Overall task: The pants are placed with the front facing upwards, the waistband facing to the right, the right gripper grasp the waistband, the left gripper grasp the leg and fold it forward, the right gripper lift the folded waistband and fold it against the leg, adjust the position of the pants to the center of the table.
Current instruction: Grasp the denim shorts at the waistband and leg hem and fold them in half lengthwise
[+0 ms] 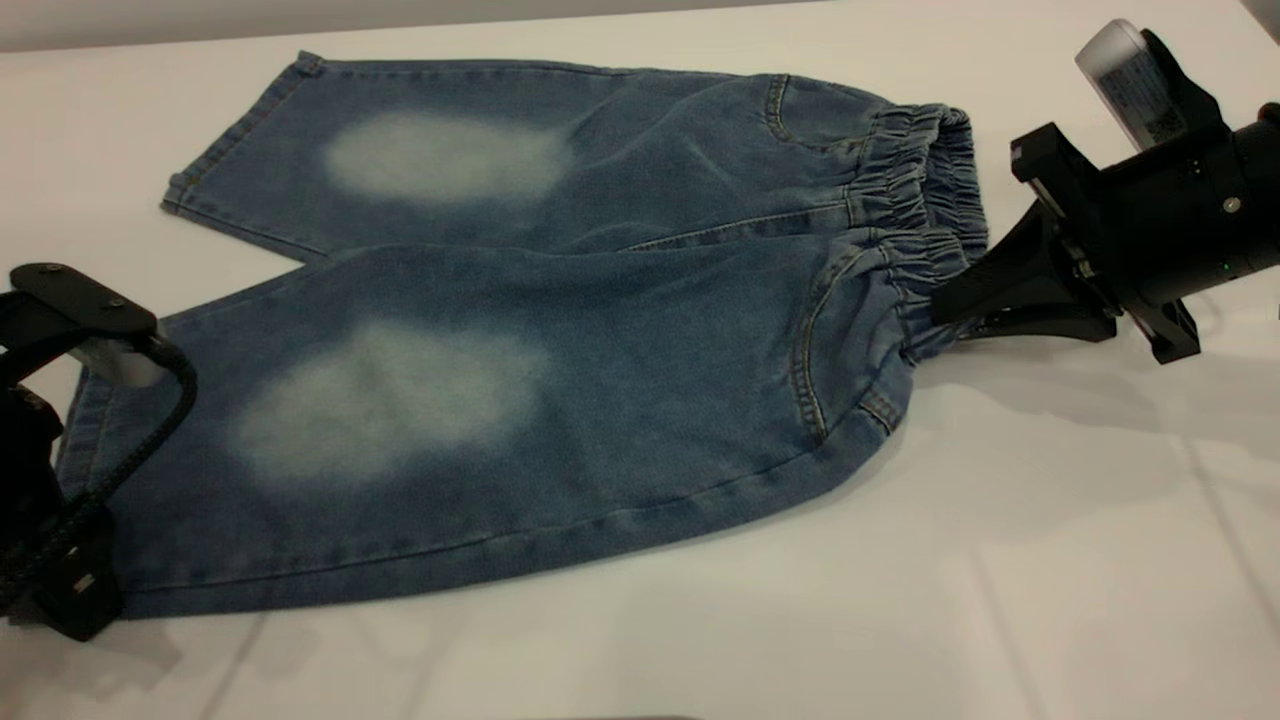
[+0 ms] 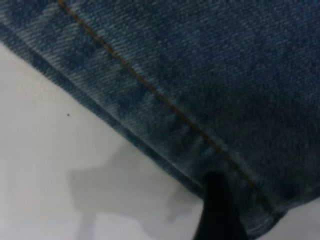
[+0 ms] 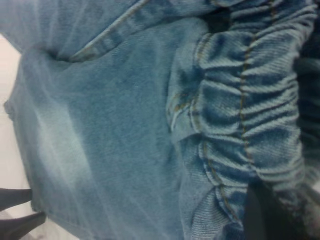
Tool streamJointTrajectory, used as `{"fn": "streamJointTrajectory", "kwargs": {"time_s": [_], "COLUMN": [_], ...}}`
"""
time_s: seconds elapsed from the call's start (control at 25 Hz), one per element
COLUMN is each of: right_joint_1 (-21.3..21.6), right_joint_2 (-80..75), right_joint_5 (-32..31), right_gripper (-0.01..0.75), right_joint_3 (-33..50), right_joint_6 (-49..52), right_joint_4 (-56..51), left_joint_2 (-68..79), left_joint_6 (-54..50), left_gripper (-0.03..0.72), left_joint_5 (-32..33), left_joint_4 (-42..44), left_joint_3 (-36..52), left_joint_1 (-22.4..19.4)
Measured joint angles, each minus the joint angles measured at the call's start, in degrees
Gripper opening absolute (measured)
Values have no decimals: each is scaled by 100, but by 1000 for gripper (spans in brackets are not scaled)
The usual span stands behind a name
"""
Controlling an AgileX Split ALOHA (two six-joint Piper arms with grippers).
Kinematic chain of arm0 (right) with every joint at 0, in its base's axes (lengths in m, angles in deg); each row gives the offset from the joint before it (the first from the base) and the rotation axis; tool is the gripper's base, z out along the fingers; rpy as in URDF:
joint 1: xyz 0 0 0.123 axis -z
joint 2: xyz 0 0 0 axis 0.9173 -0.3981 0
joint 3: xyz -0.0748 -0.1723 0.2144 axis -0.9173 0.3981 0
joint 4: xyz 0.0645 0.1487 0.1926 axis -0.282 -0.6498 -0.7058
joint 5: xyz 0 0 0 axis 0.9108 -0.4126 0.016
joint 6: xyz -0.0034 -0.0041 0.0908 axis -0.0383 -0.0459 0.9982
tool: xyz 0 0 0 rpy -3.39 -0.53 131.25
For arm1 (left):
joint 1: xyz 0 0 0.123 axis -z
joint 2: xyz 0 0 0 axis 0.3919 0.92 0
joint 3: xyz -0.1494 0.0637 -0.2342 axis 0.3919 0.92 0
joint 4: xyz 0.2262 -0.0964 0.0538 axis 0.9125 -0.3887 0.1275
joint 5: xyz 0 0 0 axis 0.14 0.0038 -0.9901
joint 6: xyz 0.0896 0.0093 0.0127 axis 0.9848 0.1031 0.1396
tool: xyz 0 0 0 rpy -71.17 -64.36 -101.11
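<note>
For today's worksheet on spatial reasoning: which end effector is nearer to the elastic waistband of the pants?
The right end effector: its tips are at the waistband, on the near part. The left end effector sits far off at the leg hem of the pants, at the opposite end.

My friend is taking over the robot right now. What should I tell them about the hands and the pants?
Right hand: at the near end of the waistband, fingers on the fabric, which is bunched there; looks shut on it.
Left hand: at the hem of the near leg; grip unclear.
Pants: front up, flat and unfolded on the table, waistband to the right.
Done: reaching both ends.
Left: both folds, then centring.
</note>
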Motion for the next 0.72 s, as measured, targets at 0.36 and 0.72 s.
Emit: {"fn": "streamJointTrajectory", "kwargs": {"time_s": [0.36, 0.72], "right_joint_1": [0, 464], "right_joint_2": [14, 592], "right_joint_5": [-136, -297], "right_gripper": [51, 51], "right_joint_3": [0, 5], "right_joint_6": [-18, 852], "right_joint_4": [14, 1156], "left_joint_2": [2, -1370], "left_joint_6": [0, 4], "left_gripper": [60, 46], "left_joint_5": [-127, 825], "left_joint_4": [81, 2], "left_joint_3": [-37, -14], "left_joint_1": [0, 0]}}
